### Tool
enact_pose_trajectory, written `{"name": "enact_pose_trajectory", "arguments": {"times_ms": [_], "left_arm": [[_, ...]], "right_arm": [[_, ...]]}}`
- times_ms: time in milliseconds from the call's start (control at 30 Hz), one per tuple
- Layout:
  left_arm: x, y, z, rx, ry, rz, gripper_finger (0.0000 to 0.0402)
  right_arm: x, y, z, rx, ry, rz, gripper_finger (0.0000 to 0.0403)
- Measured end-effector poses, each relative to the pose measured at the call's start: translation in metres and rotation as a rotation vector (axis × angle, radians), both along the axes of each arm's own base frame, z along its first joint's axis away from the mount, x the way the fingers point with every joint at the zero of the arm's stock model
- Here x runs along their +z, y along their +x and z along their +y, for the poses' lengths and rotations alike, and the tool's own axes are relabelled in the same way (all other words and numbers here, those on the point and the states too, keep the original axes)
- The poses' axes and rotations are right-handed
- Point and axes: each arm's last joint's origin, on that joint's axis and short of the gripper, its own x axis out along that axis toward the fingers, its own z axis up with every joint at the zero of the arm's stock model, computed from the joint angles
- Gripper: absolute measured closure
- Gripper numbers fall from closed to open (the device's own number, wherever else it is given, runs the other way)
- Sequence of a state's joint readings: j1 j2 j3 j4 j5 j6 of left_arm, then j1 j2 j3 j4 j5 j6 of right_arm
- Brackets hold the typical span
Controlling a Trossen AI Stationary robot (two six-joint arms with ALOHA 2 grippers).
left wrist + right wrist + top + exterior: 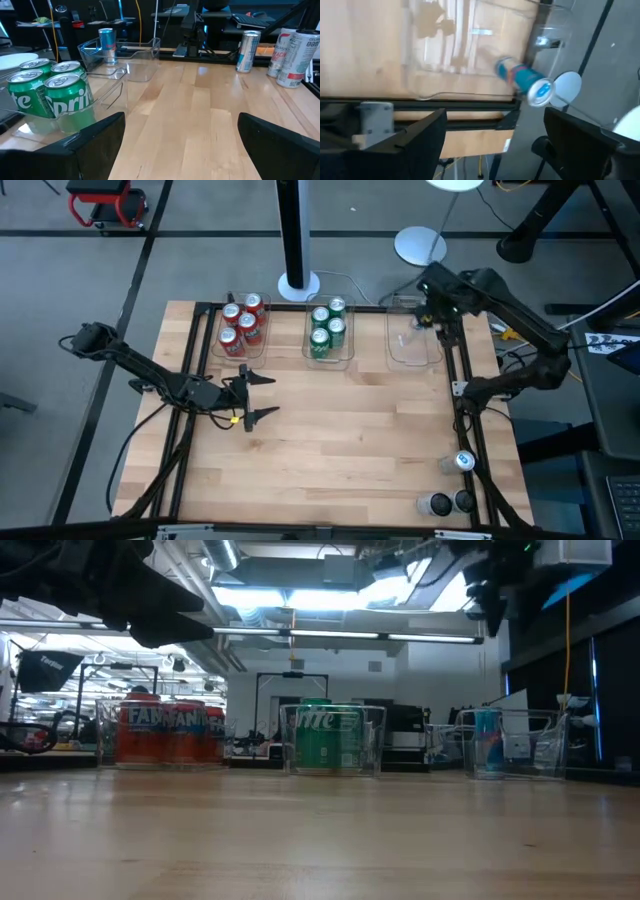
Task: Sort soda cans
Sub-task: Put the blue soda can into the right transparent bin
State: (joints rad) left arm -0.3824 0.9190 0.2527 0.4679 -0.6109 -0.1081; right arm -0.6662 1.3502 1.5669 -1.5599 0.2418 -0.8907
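Several red soda cans (241, 324) stand in the left clear bin (222, 348), and several green ones (327, 328) in the middle bin (345, 358). One blue can (524, 80) stands upright in the right bin (405, 356), at its far end. My right gripper (432, 305) hangs open high above that bin, pointing steeply down, with nothing between its fingers (415, 142). My left gripper (262, 396) waits open and level over the table's left middle. Three more cans (463, 461) stand near the near right corner.
The three loose cans (247, 50) (299, 56) stand close to the black frame rail (470, 430) on the right. Bare wood (350, 440) lies between the bins and the near edge. A white lamp base (420, 246) stands beyond the far edge.
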Motion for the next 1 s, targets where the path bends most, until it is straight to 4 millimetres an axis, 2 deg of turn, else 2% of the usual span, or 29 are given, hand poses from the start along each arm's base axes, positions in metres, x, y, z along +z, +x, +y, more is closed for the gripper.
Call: {"name": "enact_pose_trajectory", "arguments": {"times_ms": [200,367,567,800,1000], "left_arm": [[0.0,0.0,0.0,0.0,0.0,0.0,0.0027],[-0.001,0.0,0.0,0.003,-0.016,0.002,0.0027],[-0.001,0.0,0.0,0.01,-0.062,-0.001,0.0027],[-0.003,-0.001,0.0,0.019,-0.107,0.001,0.0027],[-0.004,-0.001,0.0,0.017,-0.085,0.019,0.0027]], "right_arm": [[0.017,-0.009,0.054,0.094,0.018,-0.162,0.007],[0.018,-0.019,0.093,0.126,0.062,-0.262,0.007],[0.0,-0.023,0.132,0.144,0.181,-0.27,0.007],[-0.033,-0.019,0.18,0.136,0.335,-0.137,0.007],[-0.044,-0.022,0.22,0.094,0.387,-0.051,0.007]]}}
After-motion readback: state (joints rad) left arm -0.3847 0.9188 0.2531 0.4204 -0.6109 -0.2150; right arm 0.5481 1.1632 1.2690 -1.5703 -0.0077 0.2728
